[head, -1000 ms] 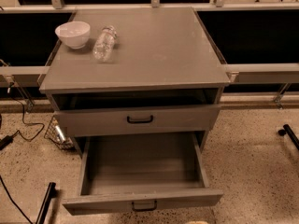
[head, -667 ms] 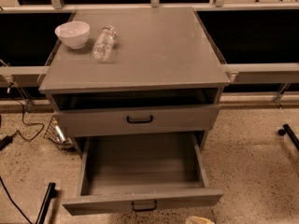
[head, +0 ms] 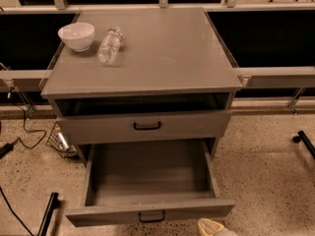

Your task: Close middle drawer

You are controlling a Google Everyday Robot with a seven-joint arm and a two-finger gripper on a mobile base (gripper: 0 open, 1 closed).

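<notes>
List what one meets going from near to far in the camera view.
Pale tan gripper at the bottom edge → pulled-out grey middle drawer → closed grey top drawer front with black handle → clear plastic bottle lying on the grey cabinet top.

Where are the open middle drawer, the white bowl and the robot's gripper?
middle drawer [head: 147, 173]: camera view, on its bare inside floor.
white bowl [head: 76, 41]: camera view, on its outer wall.
gripper [head: 212, 227]: camera view, on its pale tip at the bottom edge, below the drawer front.

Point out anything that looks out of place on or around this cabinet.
The middle drawer hangs pulled far out and empty, below the shut top drawer. On the cabinet top a plastic bottle lies on its side beside a white bowl. The gripper shows at the bottom edge, near the open drawer's front.
</notes>
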